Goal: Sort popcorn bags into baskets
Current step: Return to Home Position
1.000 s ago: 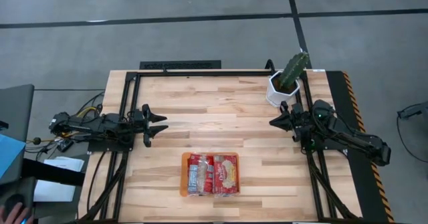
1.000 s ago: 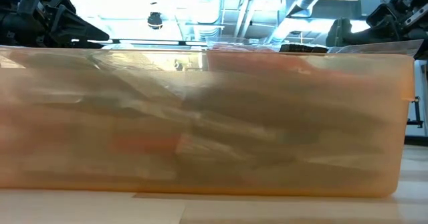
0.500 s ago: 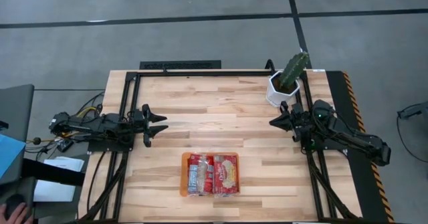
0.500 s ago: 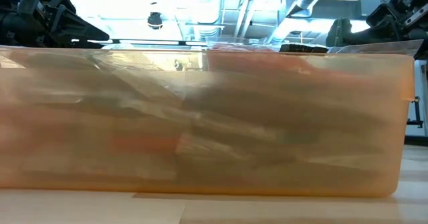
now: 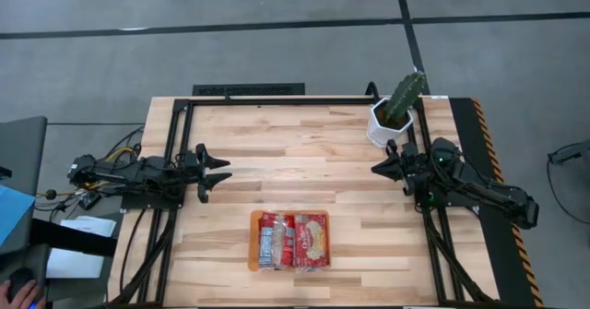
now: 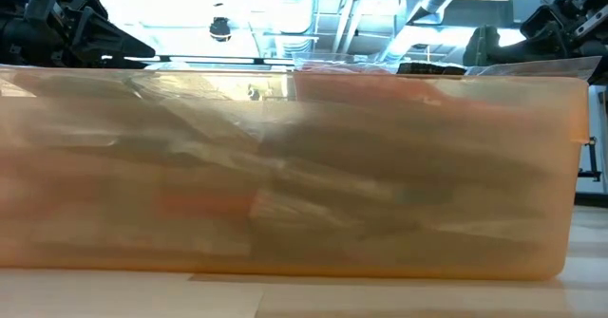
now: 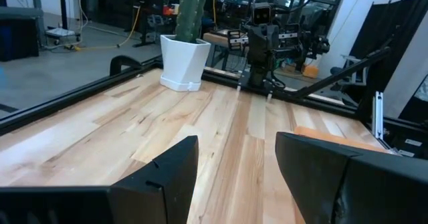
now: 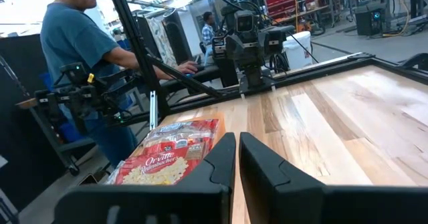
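Observation:
The orange tray sits near the table's near edge, at its middle. Several red popcorn bags lie flat inside it, side by side. The low view looks straight at the tray's translucent wall, with the packets blurred behind it. In the right wrist view the bags show red with a yellowish popcorn picture. My left gripper hovers open at the table's left side, pointing right. My right gripper hovers shut at the table's right side, pointing left. Neither touches anything.
A white pot with a green cactus stands at the far right corner, just behind my right arm. Bare wood lies between the two grippers and beyond the tray. A person stands off the table's left side; a hand shows there.

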